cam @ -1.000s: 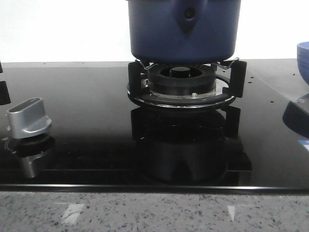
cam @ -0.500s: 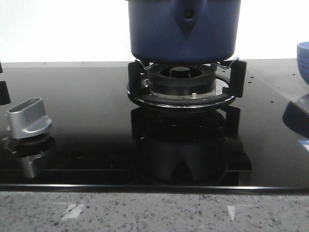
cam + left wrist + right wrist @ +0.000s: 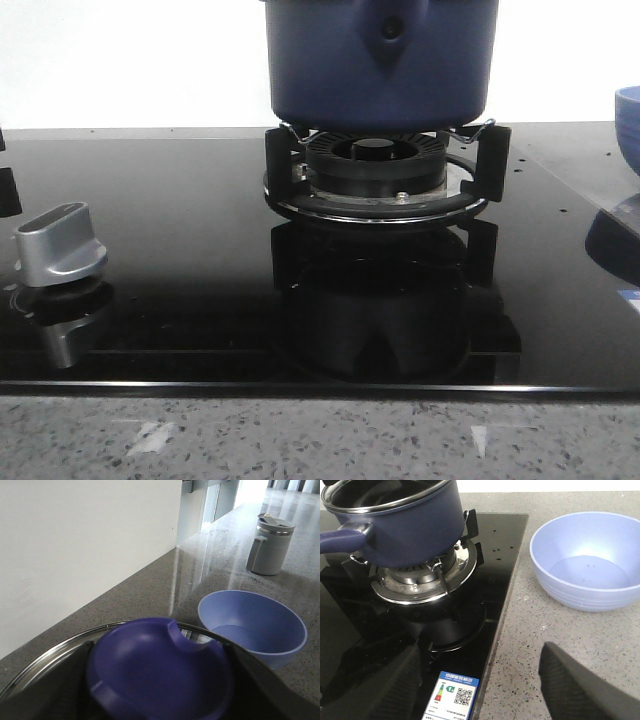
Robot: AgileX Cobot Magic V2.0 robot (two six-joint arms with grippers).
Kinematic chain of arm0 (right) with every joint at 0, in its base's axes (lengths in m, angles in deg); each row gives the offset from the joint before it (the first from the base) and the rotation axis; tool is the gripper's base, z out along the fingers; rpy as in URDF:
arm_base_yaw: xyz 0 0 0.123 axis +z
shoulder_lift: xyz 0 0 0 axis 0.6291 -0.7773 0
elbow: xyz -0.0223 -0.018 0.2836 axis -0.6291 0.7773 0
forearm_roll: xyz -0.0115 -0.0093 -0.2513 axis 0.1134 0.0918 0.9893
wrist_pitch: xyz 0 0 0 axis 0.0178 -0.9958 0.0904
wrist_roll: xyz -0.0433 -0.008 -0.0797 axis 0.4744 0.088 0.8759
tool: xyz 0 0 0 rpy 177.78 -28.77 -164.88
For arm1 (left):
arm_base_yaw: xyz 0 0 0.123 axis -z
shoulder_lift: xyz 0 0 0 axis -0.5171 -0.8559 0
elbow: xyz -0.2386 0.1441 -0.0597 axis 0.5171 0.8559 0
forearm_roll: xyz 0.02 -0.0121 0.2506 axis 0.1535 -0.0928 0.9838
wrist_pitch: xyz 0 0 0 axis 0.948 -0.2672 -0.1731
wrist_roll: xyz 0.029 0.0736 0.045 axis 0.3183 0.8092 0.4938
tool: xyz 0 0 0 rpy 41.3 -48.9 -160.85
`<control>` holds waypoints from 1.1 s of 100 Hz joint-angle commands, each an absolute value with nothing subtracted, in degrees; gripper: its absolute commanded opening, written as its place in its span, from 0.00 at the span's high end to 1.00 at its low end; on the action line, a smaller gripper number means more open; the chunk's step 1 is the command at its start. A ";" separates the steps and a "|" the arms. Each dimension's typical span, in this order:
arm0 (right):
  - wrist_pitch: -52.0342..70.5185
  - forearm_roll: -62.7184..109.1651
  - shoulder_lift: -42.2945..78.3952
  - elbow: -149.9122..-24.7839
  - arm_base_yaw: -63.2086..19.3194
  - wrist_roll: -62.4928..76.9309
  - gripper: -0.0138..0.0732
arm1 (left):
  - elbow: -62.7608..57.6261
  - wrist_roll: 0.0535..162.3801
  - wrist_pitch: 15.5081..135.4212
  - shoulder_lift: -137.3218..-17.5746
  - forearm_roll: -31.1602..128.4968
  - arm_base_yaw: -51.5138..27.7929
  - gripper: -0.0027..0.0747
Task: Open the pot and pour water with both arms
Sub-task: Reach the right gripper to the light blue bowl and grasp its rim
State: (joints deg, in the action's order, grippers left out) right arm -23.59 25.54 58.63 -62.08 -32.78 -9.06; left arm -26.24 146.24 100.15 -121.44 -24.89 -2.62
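Pot: large dark navy round pot (image 3: pixel 380 65) w/ straight matte sides sits on the black gas burner grate (image 3: pixel 385 180), far centre of the glossy black glass hob (image 3: pixel 180 230). Teardrop handle mount faces the front cam. Right wrist view shows its stubby navy handle (image 3: pixel 342 539) and a steel-rimmed glass lid (image 3: pixel 385 495) still seated, so pot isn't opened yet.

Left gripper (image 3: pixel 160 700): dark fingers (image 3: pixel 260 690) sit either side of the round navy lid knob (image 3: pixel 160 675), knob fills the gap. Looks like fingers are around it, but can't tell if they're actually clamped or just straddling.

Right gripper (image 3: pixel 480 685): fingers wide apart, nothing between them, hovering over the near right hob edge by the energy label sticker (image 3: pixel 452 695). Well apart from the pot handle.

Light blue plastic bowl (image 3: pixel 587 560) on the grey speckled stone counter (image 3: pixel 535 645), right of the hob, near the pot. Looks like some water already in it. Grey lidded mug (image 3: pixel 270 545) stands beyond the bowl. Silver hob control knob (image 3: pixel 60 245) near left.

Risks, my read:
- weak grip on knob → lid slips on lift, drops onto pot or glass hob.
- lid lifted off-axis → drags pot on the grate, pot shifts.
- right arm grabs short handle near its tip → pot twists during pour, water lands on counter or hob, not the bowl.
- bowl is light, any pot contact pushes it away.
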 commanded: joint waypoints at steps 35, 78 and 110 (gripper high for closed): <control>-19.89 25.69 57.59 -64.02 -32.69 -8.60 0.32 | -28.51 146.27 102.67 -118.17 -27.88 -2.41 0.49; -20.48 29.51 49.39 -66.13 -32.69 -15.14 0.38 | -28.51 145.78 102.80 -110.87 -27.88 -8.85 0.49; -24.52 41.36 30.70 -79.80 -36.17 -23.15 0.38 | -28.51 140.47 106.57 -105.56 -22.24 -21.24 0.49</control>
